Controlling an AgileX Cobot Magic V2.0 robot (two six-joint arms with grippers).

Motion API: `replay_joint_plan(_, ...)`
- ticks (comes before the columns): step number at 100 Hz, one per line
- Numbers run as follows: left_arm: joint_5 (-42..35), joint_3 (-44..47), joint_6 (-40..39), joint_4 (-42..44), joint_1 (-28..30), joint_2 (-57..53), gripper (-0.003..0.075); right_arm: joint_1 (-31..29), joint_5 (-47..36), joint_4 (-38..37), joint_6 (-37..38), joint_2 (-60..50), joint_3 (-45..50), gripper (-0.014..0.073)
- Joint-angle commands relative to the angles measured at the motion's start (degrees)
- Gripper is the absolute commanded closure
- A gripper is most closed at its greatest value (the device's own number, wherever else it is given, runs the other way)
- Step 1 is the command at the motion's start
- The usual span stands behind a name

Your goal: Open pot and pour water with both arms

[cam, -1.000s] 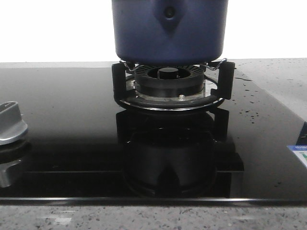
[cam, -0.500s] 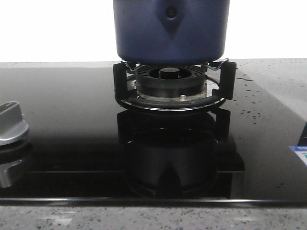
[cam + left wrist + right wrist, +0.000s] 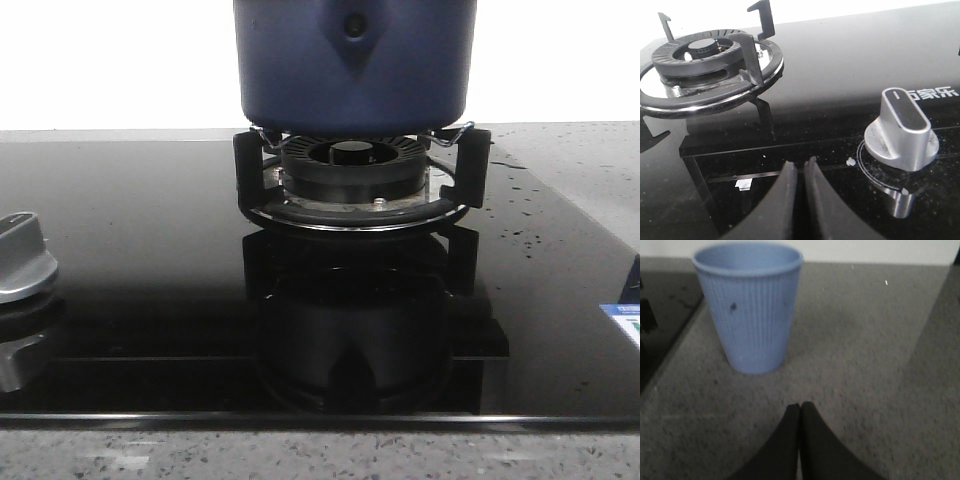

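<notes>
The dark navy pot (image 3: 355, 65) stands on the burner's pan supports (image 3: 352, 180) at the back middle of the black glass hob. Its shield-shaped bracket with a rivet faces me. Its rim and lid are cut off by the top of the front view. Neither gripper shows in the front view. My left gripper (image 3: 800, 165) is shut and empty, low over the hob glass near a silver knob (image 3: 901, 131). My right gripper (image 3: 800, 406) is shut and empty, over the grey speckled counter, a short way in front of a pale blue ribbed cup (image 3: 749, 305).
A bare burner with black pan supports (image 3: 705, 60) lies beyond the left gripper. A silver knob (image 3: 20, 258) sits at the hob's left edge. A label (image 3: 625, 320) sits at the hob's right edge. The hob's edge (image 3: 660, 315) runs beside the cup.
</notes>
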Motion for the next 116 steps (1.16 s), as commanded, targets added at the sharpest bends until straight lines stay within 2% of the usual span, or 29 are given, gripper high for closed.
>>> replay_joint_plan(1, -2.1, 2.6, -0.5, -0.2, 0.1, -1.7, 0.0741, -1.0, -3.1, 0.9, -1.6, -3.3, 1.6, 0.0657)
replay_joint_plan(17, -2.1, 2.6, -0.5, -0.2, 0.1, -1.7, 0.0741, -4.5, -12.9, 4.5, -1.6, -9.6, 9.3, 0.0657)
replay_joint_plan(37, -2.1, 2.6, -0.5, -0.2, 0.1, -1.7, 0.0741, -5.9, -4.0, 5.9, -1.9, -9.5, 9.0, 0.0657)
replay_joint_plan(116, -2.1, 2.6, -0.5, -0.2, 0.1, -1.7, 0.0740, -5.9, -4.2, 5.9, -2.3, -9.5, 9.0, 0.0657)
